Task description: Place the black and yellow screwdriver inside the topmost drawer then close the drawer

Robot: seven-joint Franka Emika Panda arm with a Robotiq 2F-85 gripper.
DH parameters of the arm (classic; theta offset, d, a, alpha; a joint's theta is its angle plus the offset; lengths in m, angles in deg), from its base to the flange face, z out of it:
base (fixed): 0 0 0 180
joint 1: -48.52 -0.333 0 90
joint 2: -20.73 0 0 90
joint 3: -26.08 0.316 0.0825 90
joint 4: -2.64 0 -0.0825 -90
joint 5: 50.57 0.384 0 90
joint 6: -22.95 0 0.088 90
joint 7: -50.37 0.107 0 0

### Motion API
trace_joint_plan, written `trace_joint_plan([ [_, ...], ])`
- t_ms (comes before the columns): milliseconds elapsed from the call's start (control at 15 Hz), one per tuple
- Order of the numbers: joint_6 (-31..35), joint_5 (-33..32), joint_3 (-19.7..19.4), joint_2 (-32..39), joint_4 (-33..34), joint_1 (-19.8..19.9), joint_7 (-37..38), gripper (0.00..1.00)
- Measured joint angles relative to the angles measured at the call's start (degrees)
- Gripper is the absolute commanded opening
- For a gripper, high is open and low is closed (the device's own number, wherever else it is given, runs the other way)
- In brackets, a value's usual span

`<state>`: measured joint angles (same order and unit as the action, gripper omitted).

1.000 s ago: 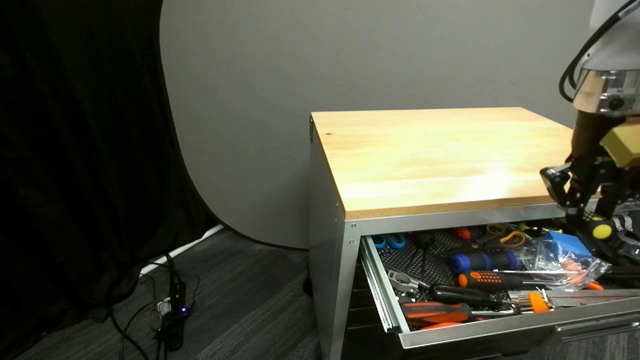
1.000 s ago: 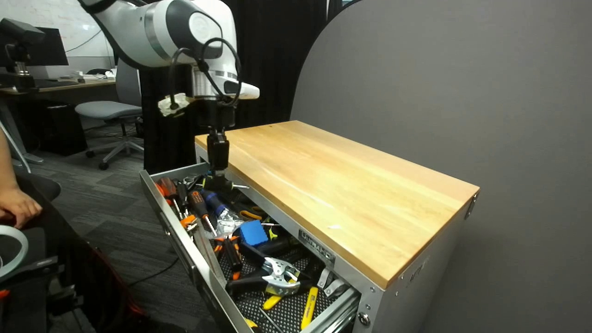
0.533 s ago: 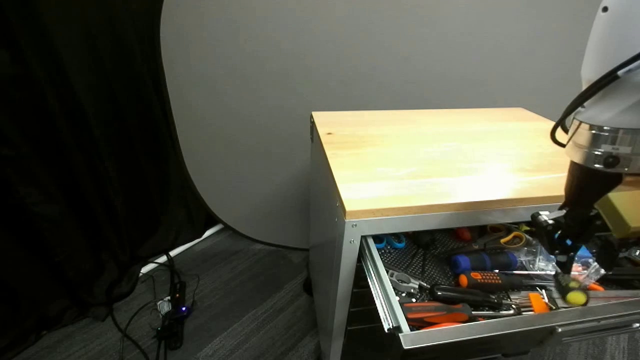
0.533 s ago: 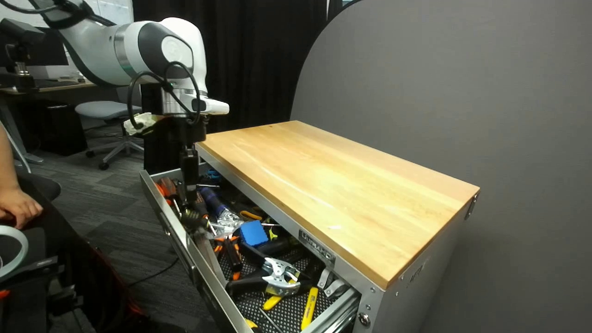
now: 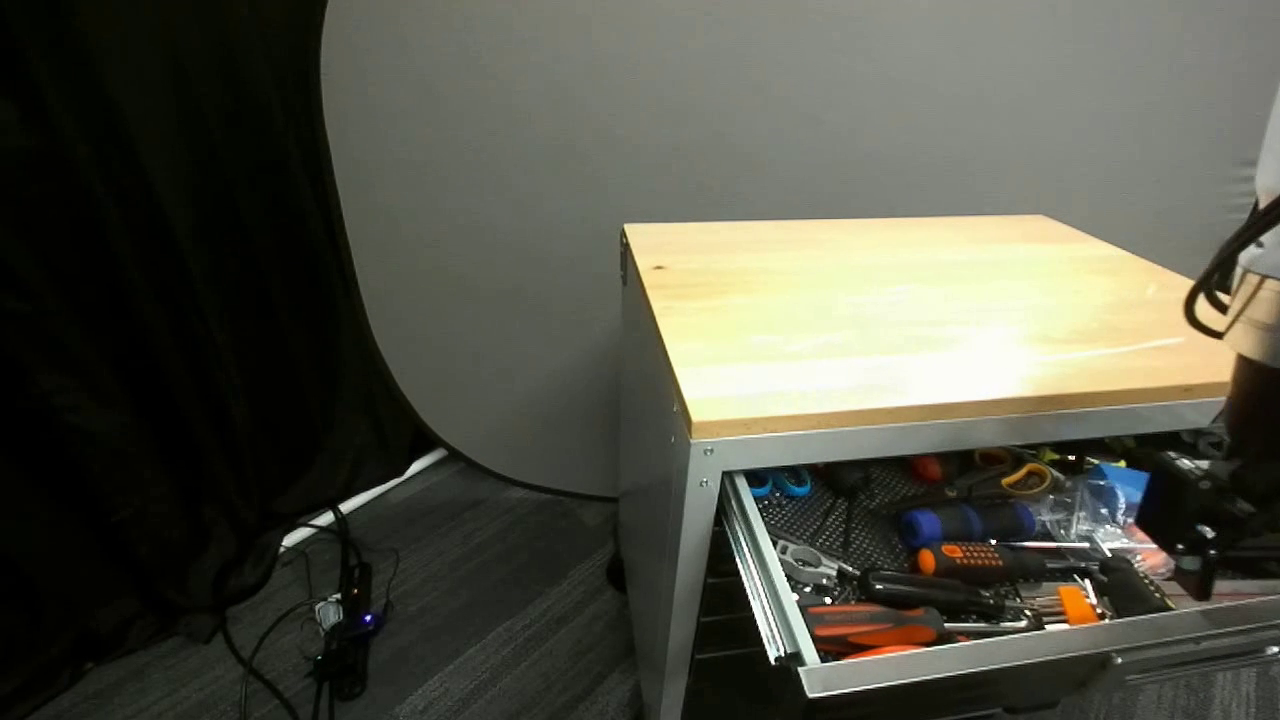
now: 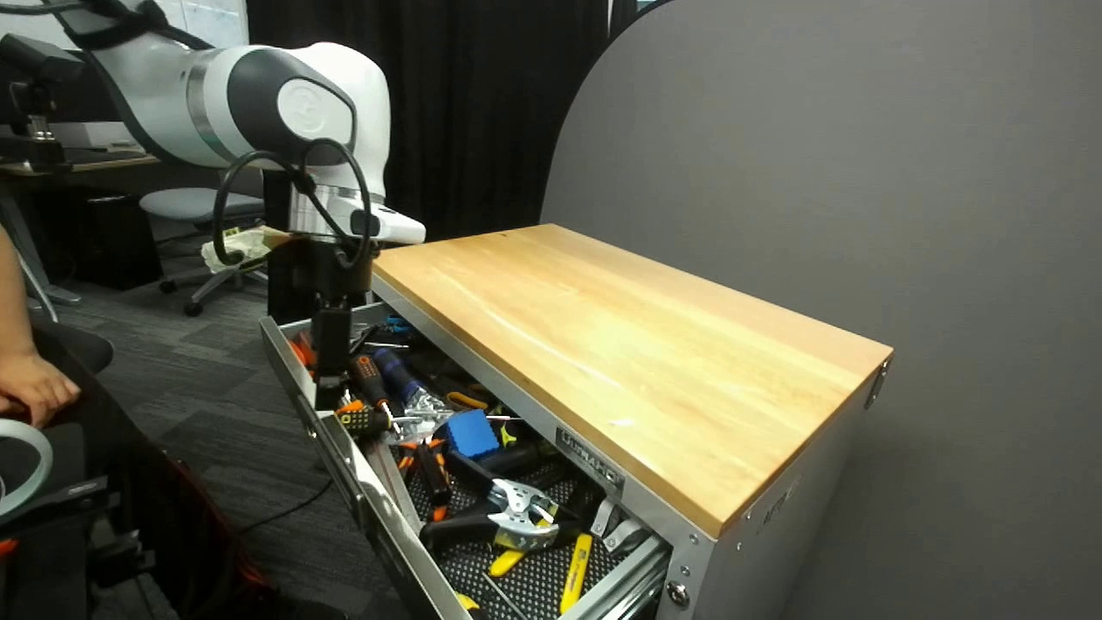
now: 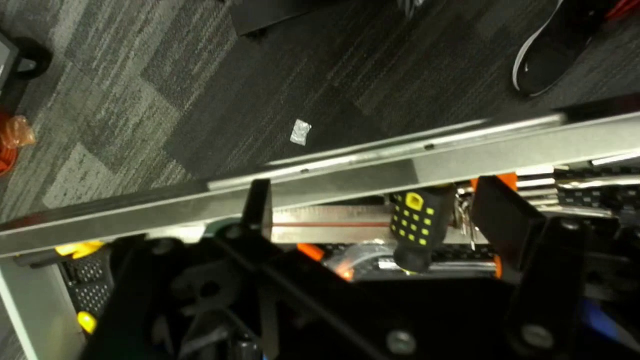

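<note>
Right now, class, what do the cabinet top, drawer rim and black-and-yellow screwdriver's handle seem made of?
Cabinet top: wood, probably varnished; faint grain, bright glare.
Drawer rim: apparently metal, satin; silvery sheen.
Screwdriver handle: plastic or rubber, perhaps; dull black, moulded-looking squares.

1. The white and dark-grey arm (image 6: 250, 90) extends from the left of an exterior view; it bends at a rounded joint (image 6: 308, 105); the wrist (image 6: 303, 215) below points down.
2. The black gripper (image 7: 375, 200) hangs beneath the wrist, close to upright; it points downward.
3. In the wrist view its two fingers (image 7: 507, 225) stand well apart, one at left; one at right.
4. In an exterior view the right edge cuts off the arm (image 5: 1257, 315); part of wrist and gripper shows.
</note>
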<state>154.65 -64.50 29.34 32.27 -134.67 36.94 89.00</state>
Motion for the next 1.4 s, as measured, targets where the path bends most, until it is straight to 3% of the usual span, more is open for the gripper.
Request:
trace_joint_plan([
  [67, -0.2, 1.7, -0.1, -0.5, -1.3, 1.2, -2.2, 0.75],
  [200, -0.7, 4.4, -0.4, -0.6, -3.4, 3.1, -5.9, 0.69],
  [400, -0.7, 5.6, -0.4, 0.2, -5.4, 3.9, -7.3, 0.42],
  [733, 2.1, 5.8, 0.0, 2.0, -5.6, 2.3, -5.7, 0.06],
  [1000, 6.1, 5.6, 0.0, 3.9, -5.1, 0.6, -1.7, 0.00],
  [1400, 10.6, 4.6, -1.0, 7.4, -3.5, -1.6, 4.0, 0.06],
])
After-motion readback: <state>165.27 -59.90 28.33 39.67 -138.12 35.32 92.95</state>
